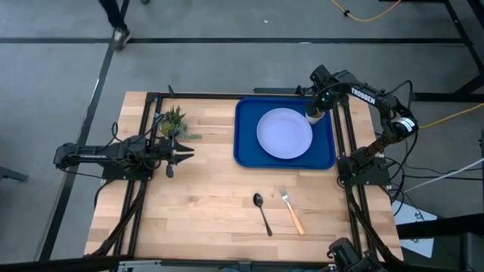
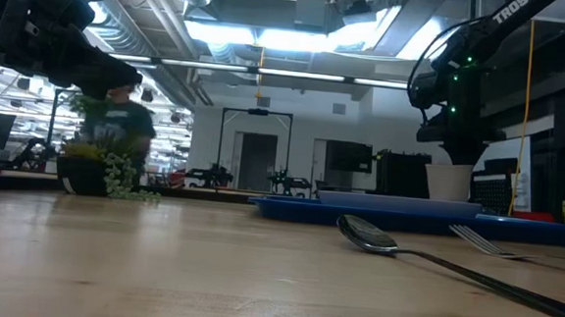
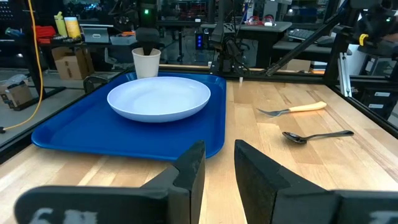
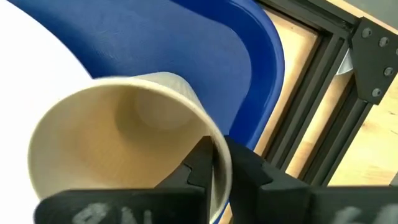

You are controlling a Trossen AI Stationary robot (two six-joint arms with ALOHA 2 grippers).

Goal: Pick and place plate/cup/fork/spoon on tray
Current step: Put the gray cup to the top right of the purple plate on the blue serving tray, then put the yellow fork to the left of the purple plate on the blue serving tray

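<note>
right gripper (image 4: 214, 163) has the cup (image 4: 124, 149) pinched by its rim, 1 finger inside, over the tray's (image 1: 246, 147) far corner beside the plate (image 1: 284, 133); cup looks light and thin-walled, so a gentle rim grip seems right; left gripper (image 3: 216, 167) waits open by the plant (image 1: 172, 121)

Non-task items on and beyond the table

A small potted plant (image 1: 173, 121) is seen at about ten o'clock on the wooden table (image 1: 212, 204); a yellow cable (image 1: 370, 15) is laid on the floor at one o'clock.
</note>
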